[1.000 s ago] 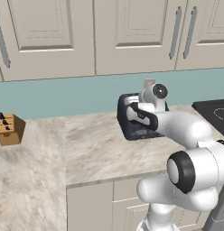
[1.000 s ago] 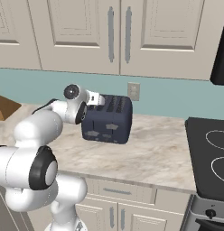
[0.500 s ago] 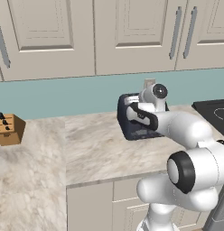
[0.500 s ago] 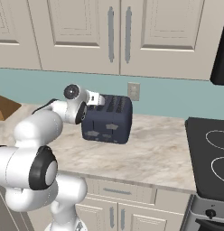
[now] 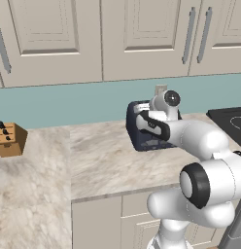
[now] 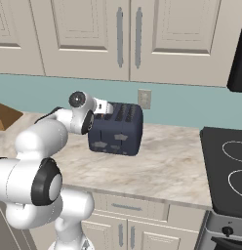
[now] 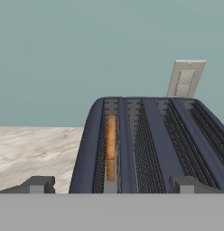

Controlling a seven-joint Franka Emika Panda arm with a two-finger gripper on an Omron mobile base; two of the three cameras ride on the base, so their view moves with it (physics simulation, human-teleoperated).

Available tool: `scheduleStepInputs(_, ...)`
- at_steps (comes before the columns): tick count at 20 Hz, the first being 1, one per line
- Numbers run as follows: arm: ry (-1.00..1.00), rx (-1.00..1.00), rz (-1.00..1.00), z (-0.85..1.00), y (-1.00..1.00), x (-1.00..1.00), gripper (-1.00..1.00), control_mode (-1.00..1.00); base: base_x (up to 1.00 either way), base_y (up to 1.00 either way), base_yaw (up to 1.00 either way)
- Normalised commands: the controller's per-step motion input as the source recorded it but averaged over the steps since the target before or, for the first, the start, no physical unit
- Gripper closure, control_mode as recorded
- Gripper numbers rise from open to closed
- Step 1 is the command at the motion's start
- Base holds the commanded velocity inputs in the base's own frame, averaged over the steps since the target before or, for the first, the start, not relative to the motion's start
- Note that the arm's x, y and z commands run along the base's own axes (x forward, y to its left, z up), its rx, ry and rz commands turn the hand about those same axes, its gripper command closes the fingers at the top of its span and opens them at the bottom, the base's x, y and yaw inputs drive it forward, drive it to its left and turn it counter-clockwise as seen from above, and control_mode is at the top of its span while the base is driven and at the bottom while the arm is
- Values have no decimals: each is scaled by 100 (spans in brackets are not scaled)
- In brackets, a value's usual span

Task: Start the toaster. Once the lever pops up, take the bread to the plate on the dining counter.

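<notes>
Hand view | bread sunk in toaster leftmost slot | hand spread wide, empty

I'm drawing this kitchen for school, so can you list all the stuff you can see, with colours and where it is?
toaster: 1, dark navy blue, on the counter by the wall, in front of the gripper
bread: 1 slice, golden brown, down inside the toaster's leftmost slot in the hand view
counter: 1, beige marbled stone, along the wall
knife block: 1, tan wood, far left on the counter
wall outlet: 1, pale beige, on the teal wall behind the toaster
upper cabinets: a row, cream with grey handles, above the counter
lower cabinets: a row, cream, under the counter
stove: 1, black top, right of the counter
arm: 1, white with dark joints, reaching to the toaster
gripper: 1, dark fingertips set wide apart, at the toaster's near end
</notes>
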Motion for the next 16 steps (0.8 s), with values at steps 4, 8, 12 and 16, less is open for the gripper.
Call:
scheduleStepInputs(4, 0, 0, 0, 0, 0, 0, -100, -100, 0, 0, 0)
scheduleStepInputs(8, 0, 0, 0, 0, 0, 0, -100, -100, 0, 0, 0)
scheduleStepInputs(12, 0, 0, 0, 0, 0, 0, -100, -100, 0, 0, 0)
scheduleStepInputs(16, 0, 0, 0, 0, 0, 0, -100, -100, 0, 0, 0)
